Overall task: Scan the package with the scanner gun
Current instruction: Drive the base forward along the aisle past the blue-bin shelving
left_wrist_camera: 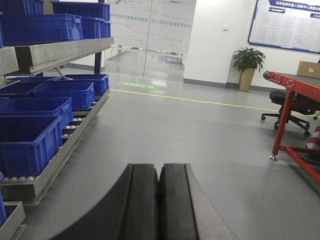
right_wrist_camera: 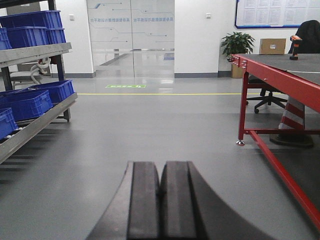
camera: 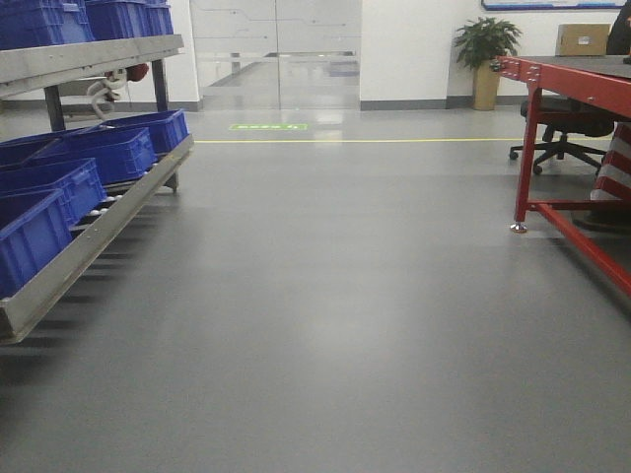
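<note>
We record the right gripper (right_wrist_camera: 160, 167) at the lower edge of the view, its two black fingers (right_wrist_camera: 144, 200) pressed together with nothing between them. To the right stands a red-framed table (right_wrist_camera: 270, 80) with a dark top. The scanner gun (right_wrist_camera: 295, 47) stands upright near the table's far edge. The package (right_wrist_camera: 273, 46) sits at that far edge, just left of the gun and apart from it; its label is too small to tell. Blue bins (right_wrist_camera: 25, 102) line a rack on the left.
</note>
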Robot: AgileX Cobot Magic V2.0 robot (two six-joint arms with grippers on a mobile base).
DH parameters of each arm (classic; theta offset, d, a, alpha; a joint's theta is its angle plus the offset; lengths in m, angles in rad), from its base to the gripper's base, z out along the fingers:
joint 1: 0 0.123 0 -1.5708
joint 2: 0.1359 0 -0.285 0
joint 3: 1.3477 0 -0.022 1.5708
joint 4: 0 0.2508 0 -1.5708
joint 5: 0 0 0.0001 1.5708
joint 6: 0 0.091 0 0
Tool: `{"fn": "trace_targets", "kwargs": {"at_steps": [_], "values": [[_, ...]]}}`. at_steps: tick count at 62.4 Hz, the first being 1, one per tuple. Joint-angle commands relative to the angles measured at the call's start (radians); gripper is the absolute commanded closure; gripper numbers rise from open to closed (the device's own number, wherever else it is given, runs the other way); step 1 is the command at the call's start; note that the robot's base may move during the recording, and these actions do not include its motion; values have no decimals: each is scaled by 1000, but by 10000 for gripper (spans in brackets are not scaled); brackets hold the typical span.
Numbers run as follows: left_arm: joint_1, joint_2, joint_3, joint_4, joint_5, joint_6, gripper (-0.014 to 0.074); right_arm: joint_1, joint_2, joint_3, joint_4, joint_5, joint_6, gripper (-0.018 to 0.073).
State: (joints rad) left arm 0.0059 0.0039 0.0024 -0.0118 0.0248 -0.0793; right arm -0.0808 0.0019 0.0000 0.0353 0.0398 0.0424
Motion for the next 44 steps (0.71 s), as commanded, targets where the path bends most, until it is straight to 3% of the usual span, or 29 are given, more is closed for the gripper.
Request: {"fn": "trace_targets", "kwargs": {"at_steps": [1, 44], "values": [[0, -4, -2, -6, -14, -2, 708, -6, -2, 0, 4, -18, -7, 728], [0, -4, -2, -6, -14, -2, 708, -6, -2, 0, 4, -18, -7, 728]]}}
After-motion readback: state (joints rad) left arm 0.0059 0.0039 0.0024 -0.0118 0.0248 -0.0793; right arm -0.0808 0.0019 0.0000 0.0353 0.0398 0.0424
